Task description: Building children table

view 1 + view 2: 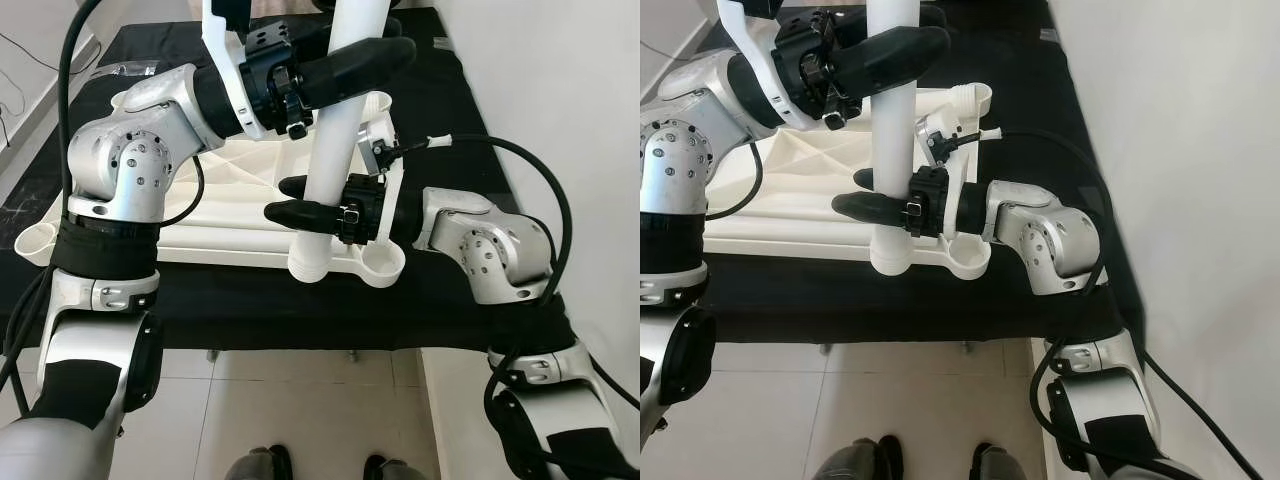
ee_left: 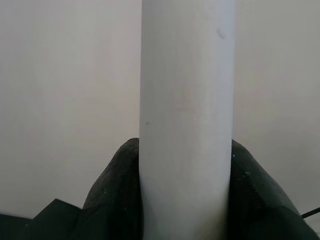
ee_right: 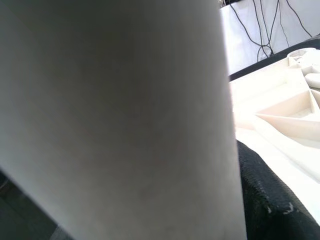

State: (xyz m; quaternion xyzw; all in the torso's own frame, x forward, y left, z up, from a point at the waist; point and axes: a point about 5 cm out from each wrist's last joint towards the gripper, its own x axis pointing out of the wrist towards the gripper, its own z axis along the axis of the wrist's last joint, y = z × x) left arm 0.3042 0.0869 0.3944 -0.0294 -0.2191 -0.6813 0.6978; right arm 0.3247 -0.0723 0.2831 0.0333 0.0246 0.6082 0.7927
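A white round table leg (image 1: 335,150) stands nearly upright between both grippers. My left gripper (image 1: 375,48) is shut on its upper part, and my right gripper (image 1: 287,200) is shut on it lower down. The leg's open lower end (image 1: 310,266) hangs just left of a round corner socket (image 1: 385,262) of the white tabletop (image 1: 230,190), which lies upside down on a black mat (image 1: 250,300). In the left wrist view the leg (image 2: 187,125) sits between the black fingers (image 2: 112,200). The right wrist view has the leg (image 3: 125,125) very close, with the ribbed tabletop (image 3: 280,110) behind it.
More corner sockets show at the far right (image 1: 380,102) and near left (image 1: 35,242) of the tabletop. A white wall (image 1: 570,90) runs close along the right. Tiled floor (image 1: 300,400) lies in front of the mat, with cables at the far left (image 1: 20,60).
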